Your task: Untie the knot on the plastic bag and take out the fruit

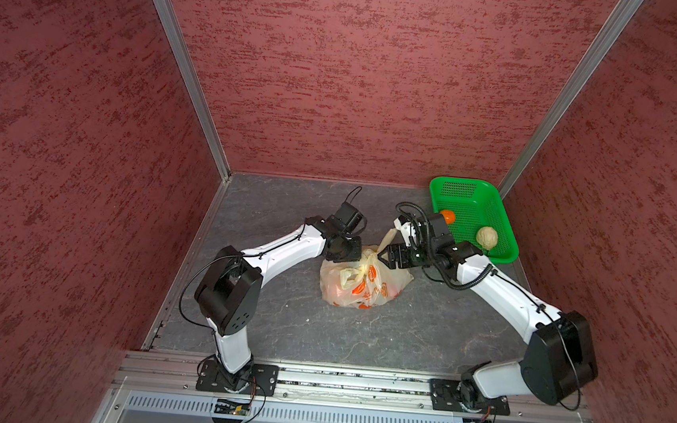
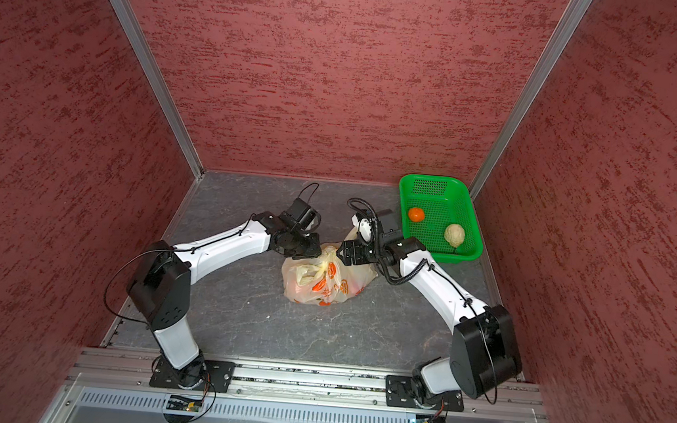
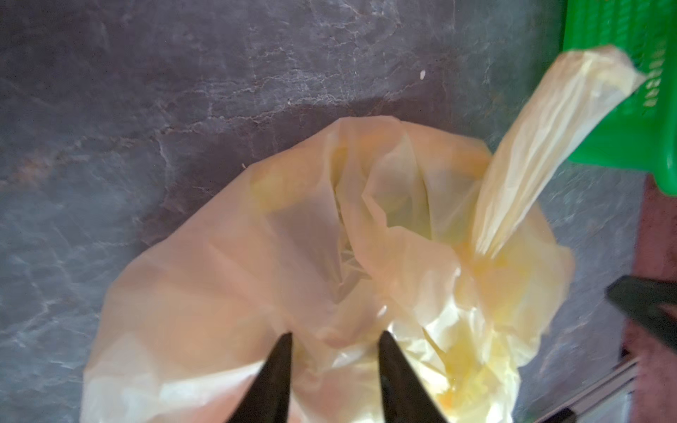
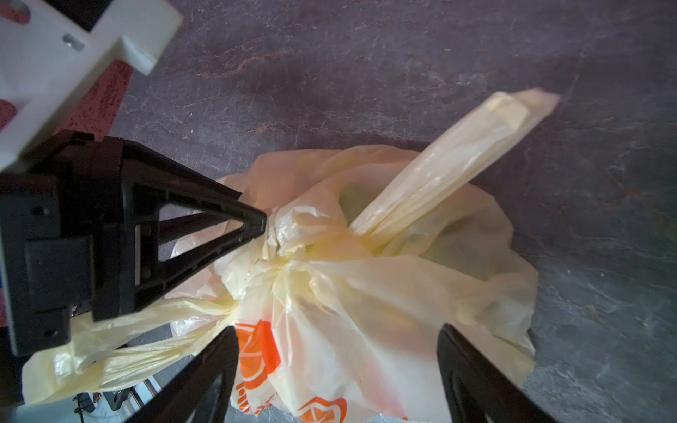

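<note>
plastic bag [image 1: 363,291] slumped mid-table [image 1: 278,331], orange prints facing up. knot [image 4: 278,263] tied, bunched at the bag's top. one handle loop [image 4: 450,161] sticks up stiff, leaning toward the green basket [image 1: 474,198]. the other loop [image 4: 128,348] droops under the left claw [image 3: 337,336].

left claw points nose-down at the knot, tips narrow, bag plastic between them. cannot tell if they bite it or only touch.

right claw [image 4: 335,329] hangs over the bag from the basket side, fingers spread wide, gripping nothing.

basket in the back right corner, just beside the right arm. in it an orange [image 1: 448,217] and a cream bumpy fruit [image 1: 487,237], apart from each other. bag contents too veiled to name.
</note>
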`<control>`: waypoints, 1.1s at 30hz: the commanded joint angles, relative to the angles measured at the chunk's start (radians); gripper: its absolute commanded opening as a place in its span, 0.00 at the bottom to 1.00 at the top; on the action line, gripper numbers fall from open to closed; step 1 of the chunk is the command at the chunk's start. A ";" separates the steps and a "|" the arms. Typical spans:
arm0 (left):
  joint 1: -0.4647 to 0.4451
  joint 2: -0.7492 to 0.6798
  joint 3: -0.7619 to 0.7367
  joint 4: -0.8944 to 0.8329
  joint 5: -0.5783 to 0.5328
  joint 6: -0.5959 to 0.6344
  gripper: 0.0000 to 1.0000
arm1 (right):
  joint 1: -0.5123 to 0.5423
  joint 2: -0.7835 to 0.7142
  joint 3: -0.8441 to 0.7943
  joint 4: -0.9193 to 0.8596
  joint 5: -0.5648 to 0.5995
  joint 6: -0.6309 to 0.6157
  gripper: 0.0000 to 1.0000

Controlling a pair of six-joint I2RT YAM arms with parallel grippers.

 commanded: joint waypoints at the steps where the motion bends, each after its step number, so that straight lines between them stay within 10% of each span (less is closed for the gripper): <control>1: -0.007 -0.015 -0.024 0.042 -0.002 -0.033 0.17 | 0.027 -0.007 -0.008 0.041 0.000 0.005 0.85; 10: -0.007 -0.075 -0.025 0.069 -0.029 -0.040 0.00 | 0.053 0.048 -0.017 0.084 0.008 0.002 0.72; 25: 0.013 -0.160 -0.100 0.121 -0.037 -0.049 0.00 | 0.054 0.043 -0.040 0.161 0.046 0.032 0.02; 33: 0.061 -0.200 -0.131 0.121 -0.047 -0.032 0.00 | 0.050 -0.086 -0.107 0.095 0.101 0.034 0.00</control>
